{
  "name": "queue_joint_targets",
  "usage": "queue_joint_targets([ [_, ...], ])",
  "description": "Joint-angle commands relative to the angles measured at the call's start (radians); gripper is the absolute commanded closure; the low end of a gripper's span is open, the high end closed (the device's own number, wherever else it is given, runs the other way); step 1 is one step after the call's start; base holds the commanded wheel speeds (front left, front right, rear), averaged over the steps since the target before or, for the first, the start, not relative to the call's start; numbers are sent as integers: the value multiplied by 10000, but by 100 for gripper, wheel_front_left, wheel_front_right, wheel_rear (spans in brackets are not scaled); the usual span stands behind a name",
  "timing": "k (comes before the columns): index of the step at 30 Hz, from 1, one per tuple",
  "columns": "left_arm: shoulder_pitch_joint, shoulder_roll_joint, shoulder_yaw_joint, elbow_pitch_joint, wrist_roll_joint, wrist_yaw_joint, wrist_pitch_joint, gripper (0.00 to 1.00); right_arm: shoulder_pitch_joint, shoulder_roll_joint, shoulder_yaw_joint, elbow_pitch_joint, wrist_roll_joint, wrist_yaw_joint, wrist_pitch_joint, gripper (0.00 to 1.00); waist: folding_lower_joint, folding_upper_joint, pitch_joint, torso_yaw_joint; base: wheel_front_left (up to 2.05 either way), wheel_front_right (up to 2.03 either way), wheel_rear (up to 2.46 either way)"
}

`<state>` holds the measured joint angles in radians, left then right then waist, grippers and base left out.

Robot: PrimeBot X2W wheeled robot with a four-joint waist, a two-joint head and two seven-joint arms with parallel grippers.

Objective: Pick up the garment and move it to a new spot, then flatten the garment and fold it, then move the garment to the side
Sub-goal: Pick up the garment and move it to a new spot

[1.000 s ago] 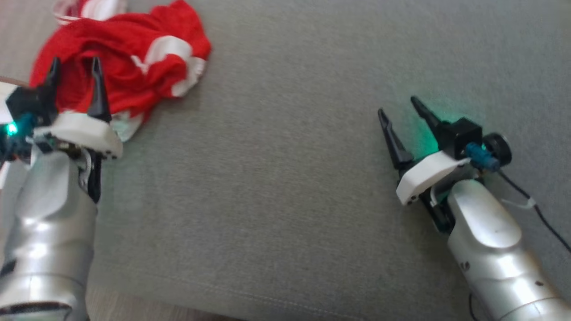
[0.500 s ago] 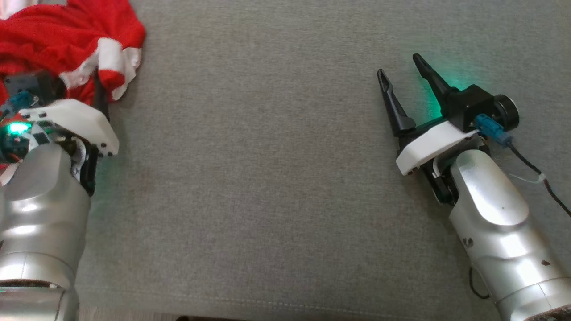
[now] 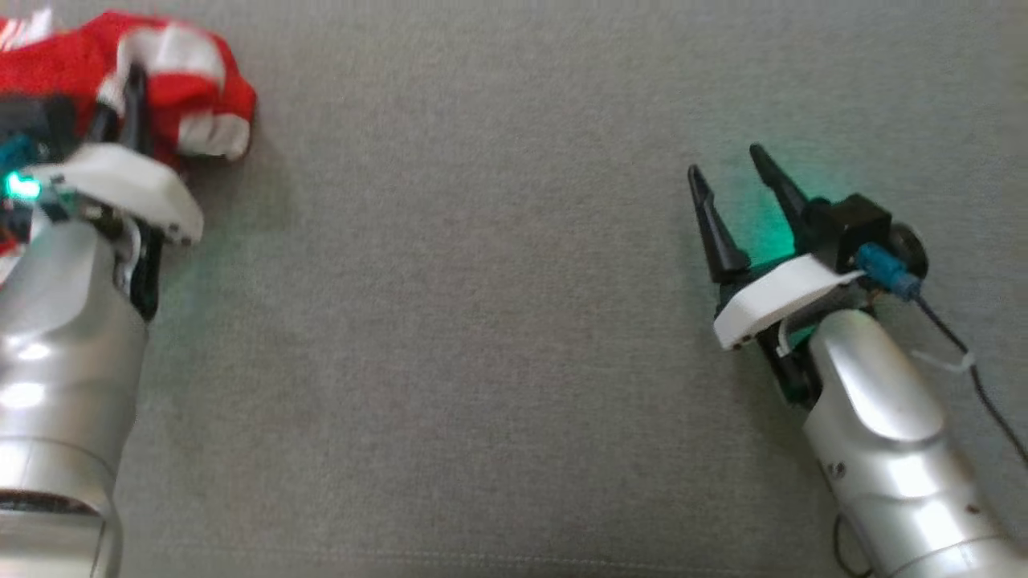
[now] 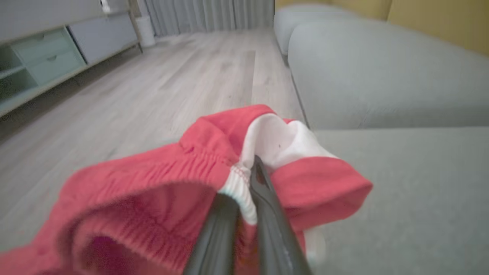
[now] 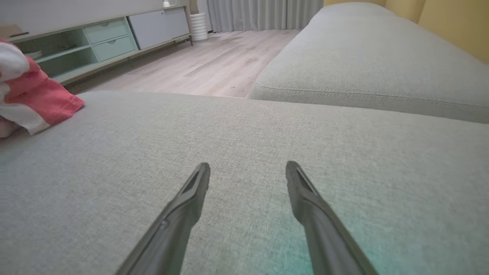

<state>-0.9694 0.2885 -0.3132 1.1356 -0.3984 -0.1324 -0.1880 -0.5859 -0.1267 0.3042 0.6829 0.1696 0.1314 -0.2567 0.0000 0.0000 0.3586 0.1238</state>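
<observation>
**Hazards**

1. Slip of the grip. The left end effector is closed, with its two fingers pressed together on a thin fold of the red-and-white garment at a white-trimmed edge beside the gathered red band. The hold is narrow and takes in little cloth. Under the weight of the hanging remainder, the fold may pull out on a lift.
2. Drop off the edge. The garment sits bunched at the far left of the grey sofa cushion, with the wooden floor just beyond it. A slip here may send the garment to the floor.
3. Drag and tangle. Most of the cloth lies crumpled around the fingers. A low carry would likely drag it across the upholstery and roll it tighter, making flattening harder.
4. No second support. The right end effector stands wide open and holds nothing. It hovers low over bare cushion, well apart from the garment, and cannot catch a slip from there.

**Inventory**

- Garments: one.
- End effectors: two, each with two dark fingers.
- Sofa cushions: two, the working one and a second cushion behind it.
- Low cabinets: one, across the floor.
</observation>
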Motion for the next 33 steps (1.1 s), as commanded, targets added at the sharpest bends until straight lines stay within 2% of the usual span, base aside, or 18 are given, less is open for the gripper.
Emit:
queue_joint_targets([
  [1, -693, 613, -52, -645, -209, 18, -321, 100, 192, 289, 20, -321, 137, -7, -51, 0, 0, 0, -491, -348, 0, 0, 0],
  [5, -840, 558, -743, -1428, -517, 18, -541, 100, 462, 531, -50, -399, 256, -7, -51, 0, 0, 0, -1030, -1019, 0, 0, 0],
  [9, -811, 337, -1464, -2242, -920, 18, -635, 100, 686, 695, 259, -475, 359, -7, -51, 0, 0, 0, -1427, -1986, 0, 0, 0],
  [16, -337, -567, -2652, -3607, -1715, 18, -709, 100, 1147, 759, 1237, -853, 1185, -7, -51, 0, 0, 0, -1762, -3784, 0, 0, 0],
  [17, -337, -567, -2652, -3607, -1715, 18, -709, 100, 1147, 759, 1237, -853, 1185, -7, -51, 0, 0, 0, -1762, -3784, 0, 0, 0],
  [23, 469, -1639, -3727, -4273, -2152, 18, -731, 100, 1458, 762, 1730, -984, 1684, -7, -51, 0, 0, 0, -1879, -4751, 0, 0, 0],
  [28, 1513, -2037, -4201, -4194, -2182, 18, -735, 100, 1607, 763, 1888, -967, 1801, -7, -51, 0, 0, 0, -2031, -4999, 0, 0, 0],
  [29, 1740, -2063, -4162, -4089, -2138, 18, -735, 94, 1626, 763, 1890, -950, 1808, -7, -51, 0, 0, 0, -2068, -4993, 0, 0, 0],
  [30, 1956, -2080, -4098, -4004, -2051, 22, -735, 53, 1642, 763, 1888, -933, 1808, -7, -51, 0, 0, 0, -2087, -4967, 0, 0, 0],
  [31, 2363, -2060, -3853, -3871, -1799, 149, -736, 0, 1660, 763, 1867, -923, 1782, -7, -51, 0, 0, 0, -2124, -4851, 0, 0, 0],
  [33, 2729, -1977, -3591, -3813, -1497, 242, -736, 0, 1671, 763, 1817, -901, 1741, -7, -51, 0, 0, 0, -2165, -4682, 0, 0, 0],
])
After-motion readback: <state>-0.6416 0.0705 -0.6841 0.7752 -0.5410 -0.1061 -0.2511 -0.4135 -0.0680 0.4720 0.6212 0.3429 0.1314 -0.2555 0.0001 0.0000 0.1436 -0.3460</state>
